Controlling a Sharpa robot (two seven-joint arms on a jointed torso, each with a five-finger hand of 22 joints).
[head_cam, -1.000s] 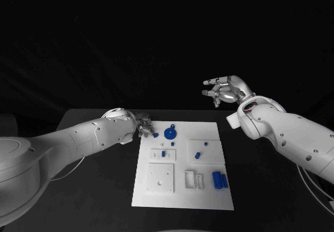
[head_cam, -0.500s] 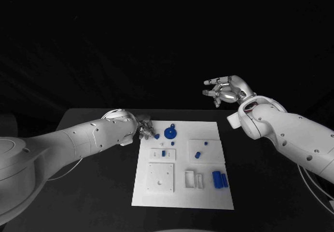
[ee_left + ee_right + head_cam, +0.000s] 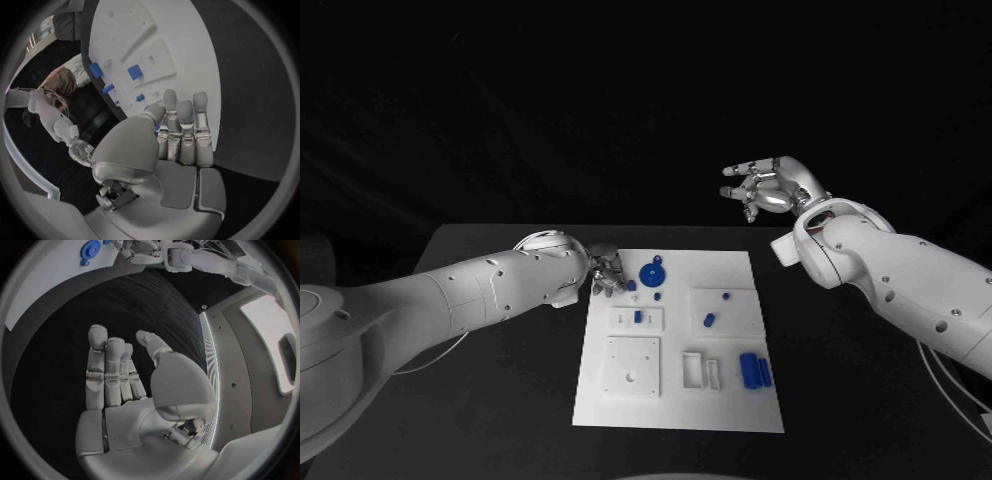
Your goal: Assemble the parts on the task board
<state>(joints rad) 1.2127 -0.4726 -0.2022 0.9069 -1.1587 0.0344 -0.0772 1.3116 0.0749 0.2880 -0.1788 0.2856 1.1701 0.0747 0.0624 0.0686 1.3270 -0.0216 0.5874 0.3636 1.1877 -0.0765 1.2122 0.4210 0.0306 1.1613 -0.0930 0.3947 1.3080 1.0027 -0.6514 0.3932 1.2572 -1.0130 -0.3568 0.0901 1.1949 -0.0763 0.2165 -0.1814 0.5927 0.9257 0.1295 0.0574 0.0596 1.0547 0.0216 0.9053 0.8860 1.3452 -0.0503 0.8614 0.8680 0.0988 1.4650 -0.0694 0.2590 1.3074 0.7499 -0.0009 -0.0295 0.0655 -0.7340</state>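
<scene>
Parts (image 3: 756,370), small and blue, dot the white task board (image 3: 733,405).

head: high, looking down | wrists: close behind each robot hand | shared: task board (image 3: 682,340)

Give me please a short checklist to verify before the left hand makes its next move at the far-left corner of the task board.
1. Left hand at the far-left corner of the task board: ok.
2. Left hand holds nothing: cannot tell; the left wrist view shows its fingers close together over the board edge, the thumb hiding part of the grip.
3. Right hand out of the way: ok, raised beyond the table's far edge, with nothing in it.
4. Blue disc part free to reach: ok, it lies just right of the left hand.
5. Blue block pair undisturbed near the board's right edge: ok.
</scene>
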